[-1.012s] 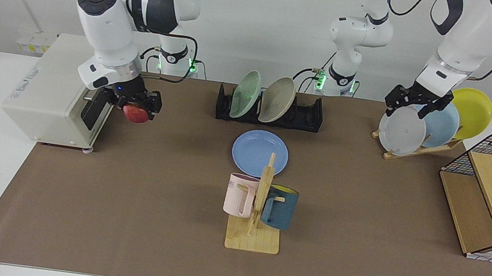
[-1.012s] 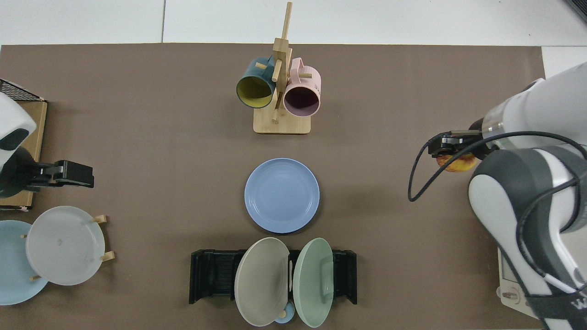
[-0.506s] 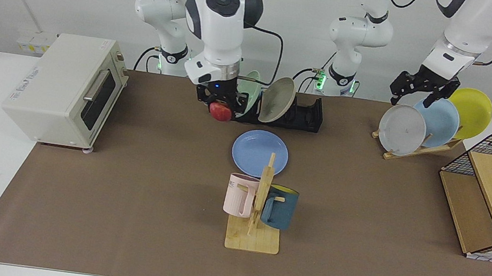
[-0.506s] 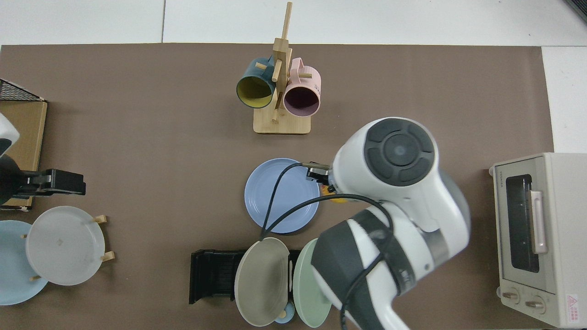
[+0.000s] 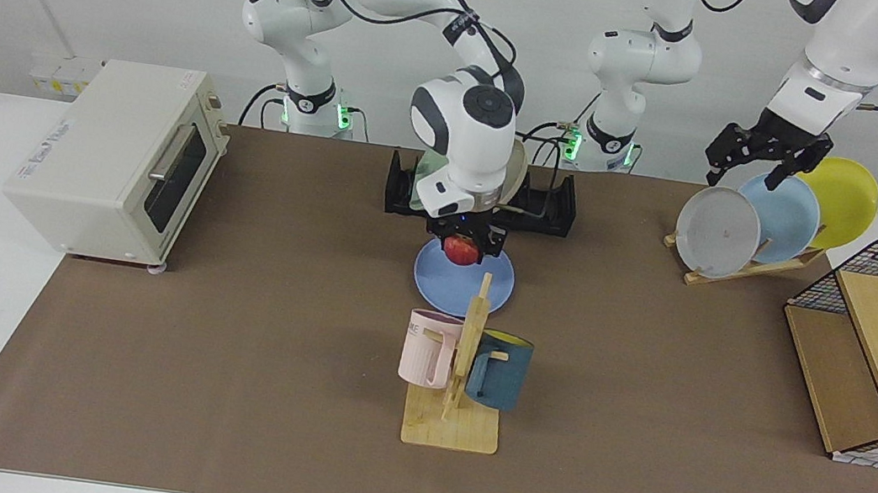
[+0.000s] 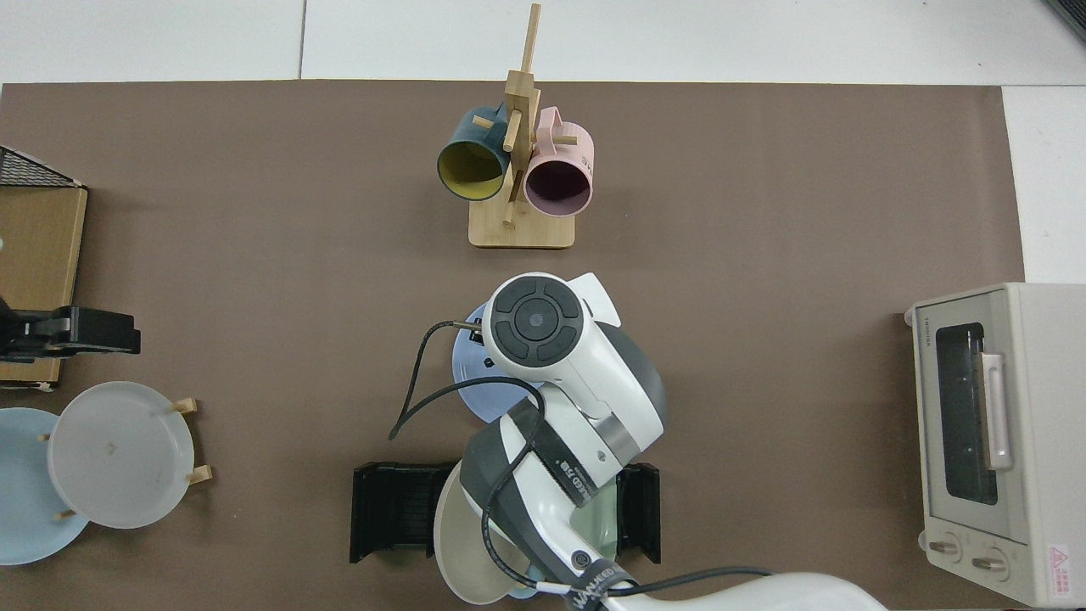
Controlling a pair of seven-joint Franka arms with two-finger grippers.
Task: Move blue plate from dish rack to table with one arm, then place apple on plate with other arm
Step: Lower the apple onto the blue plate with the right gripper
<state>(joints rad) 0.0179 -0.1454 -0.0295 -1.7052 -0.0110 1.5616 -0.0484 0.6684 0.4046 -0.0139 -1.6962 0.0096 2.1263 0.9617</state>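
Plate step looks done: blue plate (image 5: 461, 283) flat on the table (image 5: 221, 354), frame centre, in front of the dish rack (image 5: 554, 207). Right gripper (image 5: 462, 248) clamped on apple (image 5: 461, 249) just above it. Next: lower, release. Upper right, left gripper (image 5: 760, 157) waits, fingers spread, empty.

Two arms (image 5: 463, 127); six plates (image 5: 717, 231); two mugs (image 5: 430, 349); one apple (image 5: 461, 249); one toaster oven (image 5: 111, 157); one mug tree (image 5: 467, 352); two racks (image 5: 554, 207).
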